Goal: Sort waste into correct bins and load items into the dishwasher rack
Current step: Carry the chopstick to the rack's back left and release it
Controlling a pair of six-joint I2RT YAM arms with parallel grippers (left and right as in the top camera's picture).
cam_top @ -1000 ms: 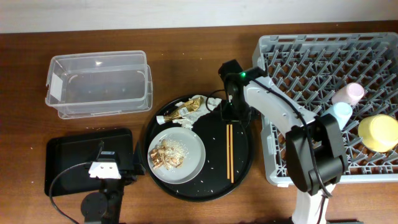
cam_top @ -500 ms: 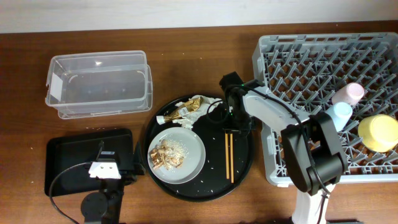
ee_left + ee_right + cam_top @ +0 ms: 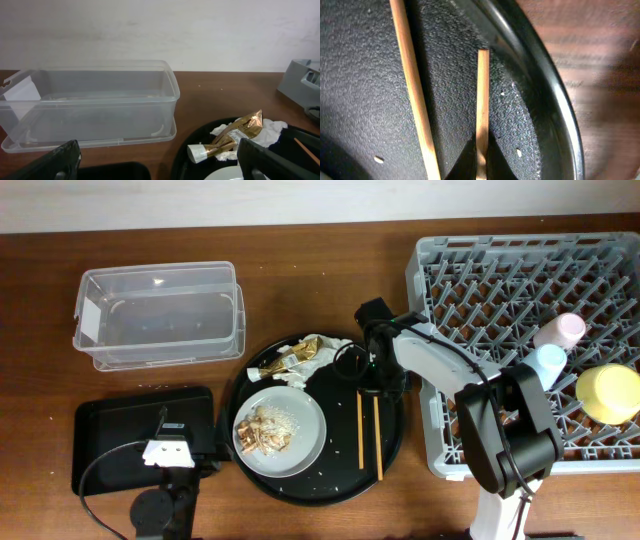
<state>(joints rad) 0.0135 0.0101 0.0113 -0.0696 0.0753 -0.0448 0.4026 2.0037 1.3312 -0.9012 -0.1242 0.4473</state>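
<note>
Right arm (image 3: pixel 440 360): white rounded link shells, black joint housings, thin black cable looped beside the wrist, chunky black-and-white joint block toward its base. Left arm (image 3: pixel 165 480): mostly black, round black base, white plate on the wrist block, thin black cable curving off one side. Left gripper (image 3: pixel 159 167): two matte black blocky fingers, grainy finish. Right gripper (image 3: pixel 481 169): dark tips, out of focus.
</note>
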